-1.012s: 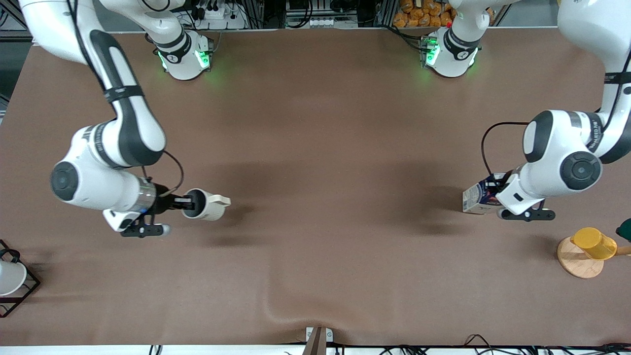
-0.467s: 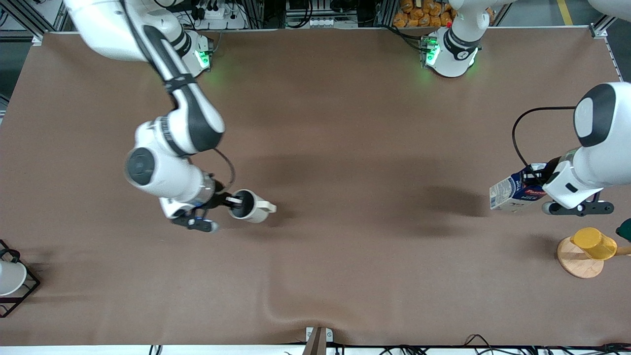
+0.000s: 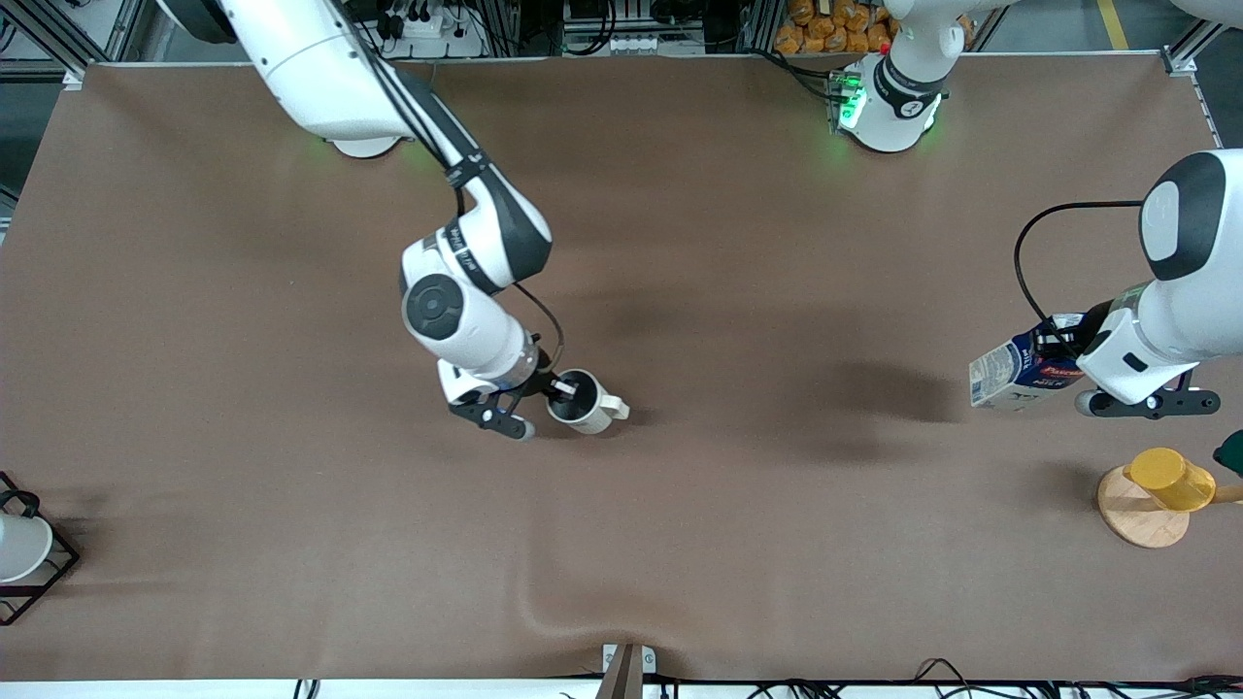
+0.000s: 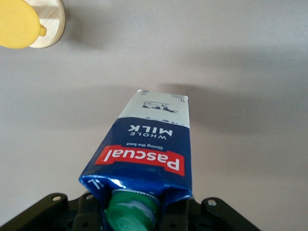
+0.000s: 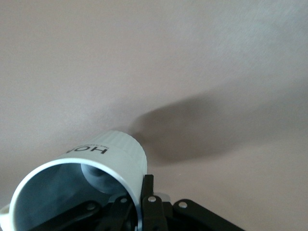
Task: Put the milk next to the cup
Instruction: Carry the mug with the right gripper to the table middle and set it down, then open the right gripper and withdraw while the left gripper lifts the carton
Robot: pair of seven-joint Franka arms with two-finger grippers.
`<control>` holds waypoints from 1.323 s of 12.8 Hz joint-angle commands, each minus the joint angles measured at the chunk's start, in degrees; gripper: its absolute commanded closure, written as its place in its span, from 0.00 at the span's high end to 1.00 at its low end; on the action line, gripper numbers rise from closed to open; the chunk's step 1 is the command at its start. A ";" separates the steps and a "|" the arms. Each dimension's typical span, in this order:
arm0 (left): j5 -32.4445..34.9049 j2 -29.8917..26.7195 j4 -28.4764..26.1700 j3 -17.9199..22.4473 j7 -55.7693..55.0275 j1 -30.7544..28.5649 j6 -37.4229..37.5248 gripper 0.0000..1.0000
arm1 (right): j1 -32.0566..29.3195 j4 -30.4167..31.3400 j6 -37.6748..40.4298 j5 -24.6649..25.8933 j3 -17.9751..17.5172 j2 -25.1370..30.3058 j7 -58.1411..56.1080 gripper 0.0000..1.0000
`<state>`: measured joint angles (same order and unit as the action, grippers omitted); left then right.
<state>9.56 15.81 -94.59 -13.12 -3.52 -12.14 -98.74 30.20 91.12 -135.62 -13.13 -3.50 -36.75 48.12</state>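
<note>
The milk, a dark blue carton with white sides and a red label, hangs tilted in my left gripper over the table's left-arm end. In the left wrist view the milk points away, its green cap at the left gripper, whose jaws are shut on the carton's top. My right gripper is shut on the rim of the off-white cup, held just above the middle of the table. The right wrist view shows the cup with dark lettering and the right gripper pinching its wall.
A yellow cup hangs on a wooden mug stand with a round base at the left-arm end, nearer the front camera than the milk. A white cup in a black wire frame stands at the right-arm end. The brown cloth has a fold near the front edge.
My right arm has carried the cup from the right-arm end to the middle of the table. My left arm has lifted and tilted the milk, shifting it slightly toward the left-arm end.
</note>
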 commanded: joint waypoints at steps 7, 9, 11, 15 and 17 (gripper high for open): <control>-3.50 -0.69 0.19 0.20 3.26 -0.43 1.00 0.29 | 3.46 -2.09 0.44 7.51 1.22 -2.10 7.77 1.00; -3.50 -0.69 0.19 0.20 3.26 -0.35 0.91 0.29 | 2.68 -2.44 4.02 7.68 1.31 -0.35 7.78 1.00; -3.50 -0.78 0.19 0.11 2.56 -0.26 0.91 0.29 | 0.31 -3.75 9.56 7.51 1.22 2.99 7.60 1.00; -8.06 -2.36 0.02 -4.08 -5.23 0.36 1.18 0.29 | -6.81 -6.92 21.08 6.89 1.04 6.42 3.50 1.00; -8.68 -2.19 1.58 -10.49 -15.23 0.44 1.09 0.29 | -10.32 -6.48 26.17 6.89 1.13 8.62 -3.52 1.00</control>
<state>2.06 14.74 -94.25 -18.89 -11.01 -11.99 -98.73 22.82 83.74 -112.82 -6.61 -1.40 -29.98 49.14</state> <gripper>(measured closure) 0.639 0.000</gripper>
